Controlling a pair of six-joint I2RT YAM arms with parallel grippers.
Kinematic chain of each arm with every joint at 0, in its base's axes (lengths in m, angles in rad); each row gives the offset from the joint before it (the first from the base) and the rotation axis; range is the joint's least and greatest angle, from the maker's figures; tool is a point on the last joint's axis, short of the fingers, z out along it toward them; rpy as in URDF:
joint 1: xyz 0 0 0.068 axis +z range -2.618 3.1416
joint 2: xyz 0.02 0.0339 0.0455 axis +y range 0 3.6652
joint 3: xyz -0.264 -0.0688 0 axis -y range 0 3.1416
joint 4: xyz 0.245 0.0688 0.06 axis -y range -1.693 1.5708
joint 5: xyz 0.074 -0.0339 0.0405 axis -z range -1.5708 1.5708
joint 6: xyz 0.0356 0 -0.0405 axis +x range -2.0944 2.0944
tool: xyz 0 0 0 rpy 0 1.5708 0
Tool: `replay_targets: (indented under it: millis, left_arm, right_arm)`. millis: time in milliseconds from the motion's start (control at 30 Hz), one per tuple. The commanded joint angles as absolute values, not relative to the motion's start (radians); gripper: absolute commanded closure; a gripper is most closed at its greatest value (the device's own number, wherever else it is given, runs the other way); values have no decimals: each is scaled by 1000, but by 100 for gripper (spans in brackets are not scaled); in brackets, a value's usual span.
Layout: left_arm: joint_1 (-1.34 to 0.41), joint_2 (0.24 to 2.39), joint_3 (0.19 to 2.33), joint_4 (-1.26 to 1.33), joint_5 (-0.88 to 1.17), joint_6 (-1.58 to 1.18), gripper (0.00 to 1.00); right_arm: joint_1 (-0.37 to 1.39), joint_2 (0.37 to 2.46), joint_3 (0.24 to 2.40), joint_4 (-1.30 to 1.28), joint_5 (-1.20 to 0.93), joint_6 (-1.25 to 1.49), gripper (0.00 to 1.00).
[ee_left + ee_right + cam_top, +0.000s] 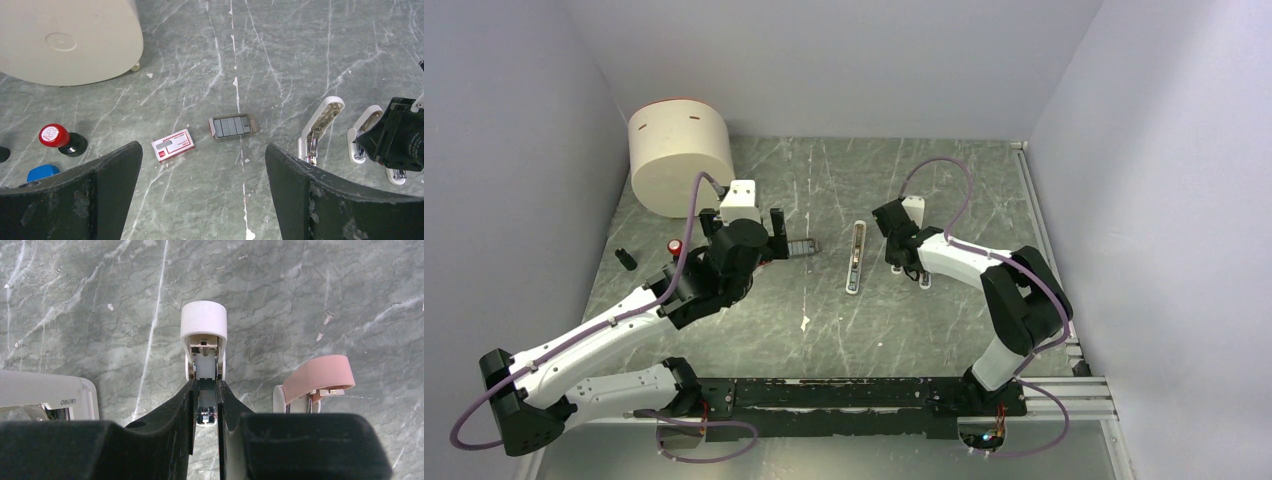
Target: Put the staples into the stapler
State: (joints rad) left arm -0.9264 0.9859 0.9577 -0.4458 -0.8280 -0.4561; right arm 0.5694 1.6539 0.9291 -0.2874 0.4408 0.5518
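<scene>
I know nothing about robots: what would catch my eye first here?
A big cream cylinder stands at the back left. The left gripper gapes wide above a grey block of staples, while the right gripper is clamped on a grey strip of staples in a small white stapler beside a pink one.

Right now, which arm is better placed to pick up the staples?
Left. The left pincer hangs open above the staples; the right pincer is shut on another grey strip of staples, across the long stapler from them.
</scene>
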Motion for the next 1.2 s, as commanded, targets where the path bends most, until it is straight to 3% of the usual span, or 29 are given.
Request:
replay_targets:
  millis: [0,1167]
  left_arm:
    - [-923,983,960,-425,-828,-453,3]
    - [-922,978,957,-436,-845,-459,3]
  right_arm:
    - [560,1655,938,-266,460,544,79]
    - [561,1668,937,-267,448,558,79]
